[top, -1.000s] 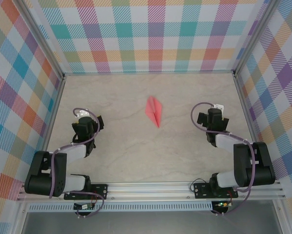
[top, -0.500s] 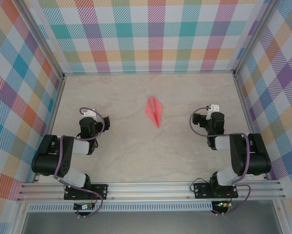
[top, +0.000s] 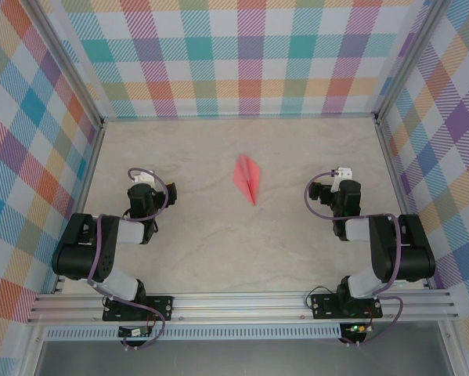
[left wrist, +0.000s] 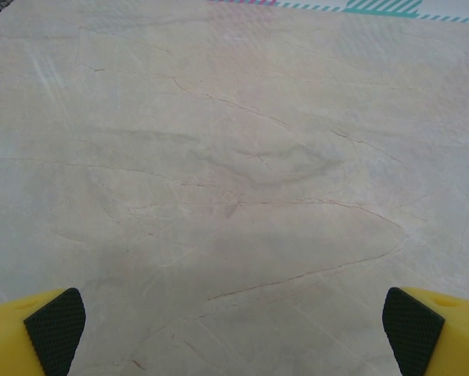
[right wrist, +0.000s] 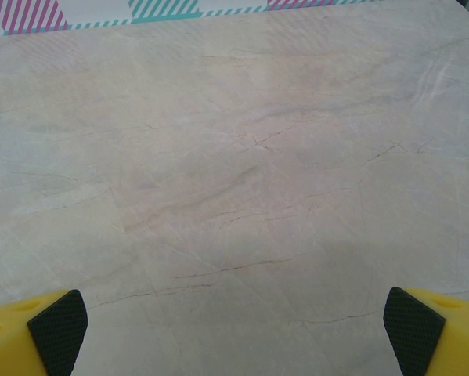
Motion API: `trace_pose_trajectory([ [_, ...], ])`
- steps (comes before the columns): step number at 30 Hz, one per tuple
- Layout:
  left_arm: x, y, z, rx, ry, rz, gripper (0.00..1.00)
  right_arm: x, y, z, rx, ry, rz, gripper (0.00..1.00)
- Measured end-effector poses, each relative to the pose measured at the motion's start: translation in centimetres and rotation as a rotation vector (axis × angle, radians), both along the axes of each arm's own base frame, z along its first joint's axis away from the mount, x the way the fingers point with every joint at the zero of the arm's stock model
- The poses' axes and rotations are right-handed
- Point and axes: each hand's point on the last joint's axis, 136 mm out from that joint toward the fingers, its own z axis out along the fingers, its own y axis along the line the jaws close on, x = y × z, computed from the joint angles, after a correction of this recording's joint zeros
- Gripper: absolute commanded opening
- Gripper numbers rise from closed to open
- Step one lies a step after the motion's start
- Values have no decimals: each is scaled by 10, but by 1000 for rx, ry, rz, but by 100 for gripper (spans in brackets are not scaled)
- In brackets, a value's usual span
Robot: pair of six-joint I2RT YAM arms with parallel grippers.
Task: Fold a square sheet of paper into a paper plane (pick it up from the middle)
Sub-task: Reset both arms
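The paper plane (top: 247,178) looks already folded: a slim salmon-pink dart with a centre ridge, lying flat on the marbled table (top: 218,251) just above the middle of the overhead frame, nose toward the lower edge. Nearest, along the bottom, the two arm bases are bolted to the aluminium rail (top: 242,301). Above them, both arms sit folded compactly. The left gripper (top: 146,194) is at centre left and the right gripper (top: 340,188) at centre right, each well apart from the dart and level with it. Both hands are released and empty. In the left wrist view the black pads (left wrist: 55,329) stand at the bottom corners with bare tabletop between them, and the right wrist pads (right wrist: 55,330) stand the same way. Farthest, the plaid back wall (top: 250,70) closes the top of the frame. The folding seems done, so the step in hand is likely resting. To do it well, keep both arms tucked low and out to the sides. Let no finger sweep across the middle, since such light paper would slide or spring open at a slight nudge.
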Motion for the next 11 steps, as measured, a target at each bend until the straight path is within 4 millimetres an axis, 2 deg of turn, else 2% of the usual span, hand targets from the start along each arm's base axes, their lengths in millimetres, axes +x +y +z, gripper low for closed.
trace_pose_trajectory([
  [11, 0, -1, -1, 0, 3, -9, 100, 0, 0, 0, 0, 0, 0, 100],
])
